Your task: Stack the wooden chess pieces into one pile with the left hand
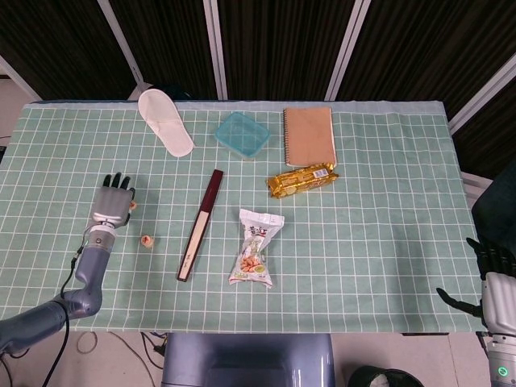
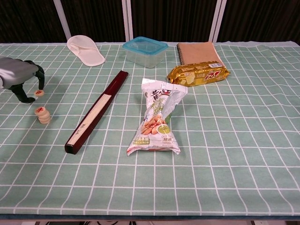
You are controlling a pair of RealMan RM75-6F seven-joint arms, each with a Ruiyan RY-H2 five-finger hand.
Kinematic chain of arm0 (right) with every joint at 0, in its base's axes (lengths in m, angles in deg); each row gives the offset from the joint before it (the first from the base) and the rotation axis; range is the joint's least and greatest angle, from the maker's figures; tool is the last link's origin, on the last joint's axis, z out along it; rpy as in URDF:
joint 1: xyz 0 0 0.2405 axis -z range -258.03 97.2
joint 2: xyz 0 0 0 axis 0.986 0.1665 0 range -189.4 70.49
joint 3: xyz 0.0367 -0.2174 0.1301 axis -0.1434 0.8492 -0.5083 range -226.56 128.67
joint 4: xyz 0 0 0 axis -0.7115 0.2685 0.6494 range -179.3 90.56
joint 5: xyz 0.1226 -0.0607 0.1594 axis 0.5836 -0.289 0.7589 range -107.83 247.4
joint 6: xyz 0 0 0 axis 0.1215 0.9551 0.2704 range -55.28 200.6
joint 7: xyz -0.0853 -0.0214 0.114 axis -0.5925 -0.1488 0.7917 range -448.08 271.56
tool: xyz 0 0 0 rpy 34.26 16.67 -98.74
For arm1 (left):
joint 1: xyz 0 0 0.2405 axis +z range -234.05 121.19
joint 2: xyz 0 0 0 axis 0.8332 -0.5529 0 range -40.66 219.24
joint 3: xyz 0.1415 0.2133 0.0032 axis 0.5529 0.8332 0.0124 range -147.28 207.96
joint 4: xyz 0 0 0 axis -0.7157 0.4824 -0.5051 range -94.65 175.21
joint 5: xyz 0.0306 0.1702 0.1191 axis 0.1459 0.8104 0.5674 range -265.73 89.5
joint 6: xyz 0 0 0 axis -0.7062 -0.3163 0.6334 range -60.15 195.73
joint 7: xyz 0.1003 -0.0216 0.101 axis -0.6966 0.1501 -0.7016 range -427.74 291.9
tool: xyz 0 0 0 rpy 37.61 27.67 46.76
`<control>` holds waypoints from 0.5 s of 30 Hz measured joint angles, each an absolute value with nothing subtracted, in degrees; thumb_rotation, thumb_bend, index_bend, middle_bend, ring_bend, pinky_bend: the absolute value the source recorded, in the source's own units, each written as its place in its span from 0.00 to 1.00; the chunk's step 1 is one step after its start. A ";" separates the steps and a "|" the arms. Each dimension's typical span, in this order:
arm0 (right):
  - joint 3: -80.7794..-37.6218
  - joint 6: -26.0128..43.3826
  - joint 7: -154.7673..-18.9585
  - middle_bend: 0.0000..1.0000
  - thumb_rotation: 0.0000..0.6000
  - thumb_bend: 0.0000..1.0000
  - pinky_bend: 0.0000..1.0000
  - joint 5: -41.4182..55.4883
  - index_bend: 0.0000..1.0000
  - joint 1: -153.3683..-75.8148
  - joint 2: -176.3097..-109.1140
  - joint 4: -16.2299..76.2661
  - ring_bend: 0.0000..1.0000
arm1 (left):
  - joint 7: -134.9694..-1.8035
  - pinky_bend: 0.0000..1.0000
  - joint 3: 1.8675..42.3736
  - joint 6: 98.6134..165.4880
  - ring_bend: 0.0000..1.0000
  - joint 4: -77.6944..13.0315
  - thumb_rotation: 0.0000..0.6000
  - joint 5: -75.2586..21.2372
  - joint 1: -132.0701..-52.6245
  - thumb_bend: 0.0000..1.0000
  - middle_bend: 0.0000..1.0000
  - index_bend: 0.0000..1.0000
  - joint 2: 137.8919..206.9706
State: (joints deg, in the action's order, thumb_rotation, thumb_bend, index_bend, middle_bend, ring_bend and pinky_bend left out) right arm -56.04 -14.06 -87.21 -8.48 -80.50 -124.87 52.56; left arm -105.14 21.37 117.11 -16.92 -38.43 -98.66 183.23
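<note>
Green checked tablecloth [image 2: 225,140] under dark curtains. Your left hand [image 2: 21,79] arches over the loose chess piece [image 2: 40,93], fingertips either side; whether they actually pinch it you can't tell. The stacked pile [image 2: 43,115] sits just nearer you than that piece. Your right hand [image 1: 496,286], cut off at the frame edge, hangs spread and empty.

- My left hand [image 2: 18,77] has bare cloth all round it; only the loose chess piece at its fingertips and the stack of chess pieces [image 2: 43,115] sit close by.
- Folded fan [image 2: 96,110] fences that pocket off from the peanut bag [image 2: 158,119].
</note>
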 measured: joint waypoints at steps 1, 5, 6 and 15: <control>-56.04 -14.03 -87.24 0.07 1.00 0.20 0.00 -8.45 0.11 -80.50 -124.88 52.57 0.06 | -105.14 0.09 21.43 117.15 0.00 -16.86 1.00 -38.30 -98.67 0.31 0.13 0.42 183.30; -56.09 -14.06 -87.20 0.07 1.00 0.20 0.00 -8.37 0.11 -80.47 -124.81 52.72 0.06 | -105.15 0.09 21.51 117.46 0.00 -16.78 1.00 -37.94 -98.73 0.31 0.13 0.42 183.53; -56.09 -14.02 -87.21 0.07 1.00 0.20 0.00 -8.33 0.11 -80.48 -124.83 52.71 0.06 | -105.13 0.09 21.50 117.51 0.00 -16.76 1.00 -37.90 -98.74 0.31 0.13 0.42 183.59; -56.17 -13.96 -87.09 0.07 1.00 0.20 0.00 -8.05 0.11 -80.45 -124.83 52.71 0.06 | -105.59 0.09 21.92 117.00 0.00 -16.38 1.00 -37.97 -98.70 0.32 0.14 0.46 183.89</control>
State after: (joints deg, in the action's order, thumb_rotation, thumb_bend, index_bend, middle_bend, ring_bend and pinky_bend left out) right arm -56.17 -13.96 -87.09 -8.05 -80.45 -124.83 52.71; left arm -105.59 21.92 117.00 -16.38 -37.97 -98.70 183.89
